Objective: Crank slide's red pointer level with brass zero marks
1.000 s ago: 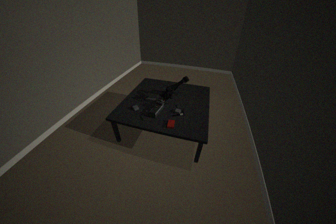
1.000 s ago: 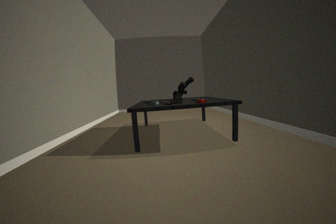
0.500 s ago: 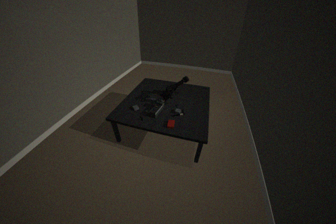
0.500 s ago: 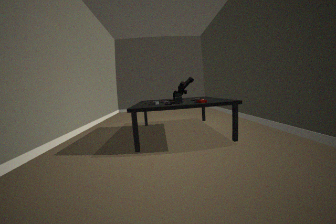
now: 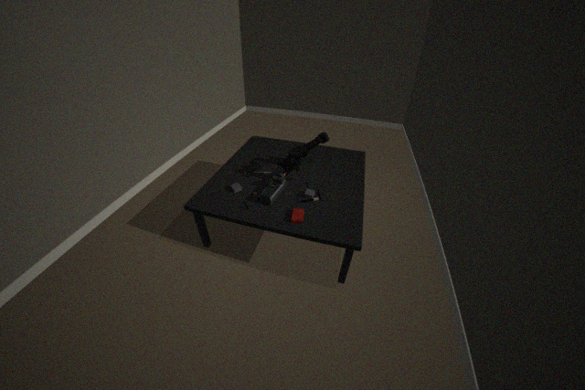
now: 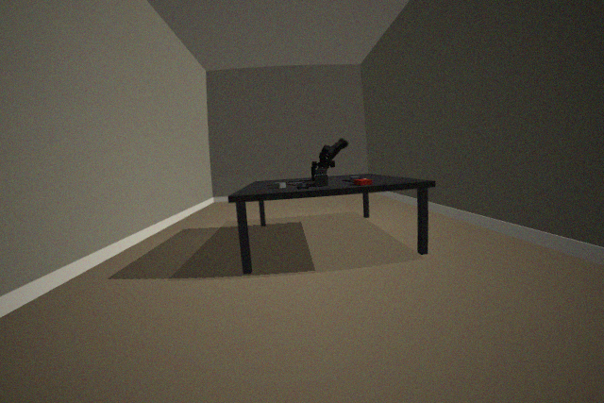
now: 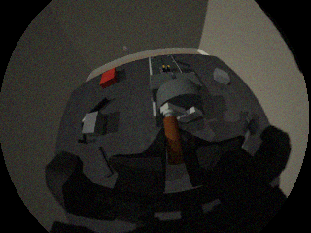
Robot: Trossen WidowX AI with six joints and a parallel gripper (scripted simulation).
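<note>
The machine [image 5: 272, 192] [image 7: 178, 92] stands on the table, with a rounded grey housing facing me in the wrist view. Its crank has a pale arm [image 7: 170, 110] and an orange-brown handle [image 7: 172, 138] that points toward me. My gripper [image 7: 168, 129] is shut on the handle, one dark finger on each side of it. Two small brass-yellow zero marks [image 7: 166, 67] show beyond the housing, near the far end of the slide. The red pointer cannot be made out, so its level against the marks cannot be told. In the exterior view the machine is too small and dark to read.
A red block [image 5: 297, 215] [image 6: 362, 181] [image 7: 108, 78] lies on the dark table [image 5: 330, 232] [image 6: 331, 190] beyond the machine. One grey block [image 5: 310, 192] [image 7: 91, 122] lies left of the machine in the wrist view, beside dark thin pieces. Another grey block [image 5: 235, 187] [image 6: 281, 185] [image 7: 222, 76] lies right.
</note>
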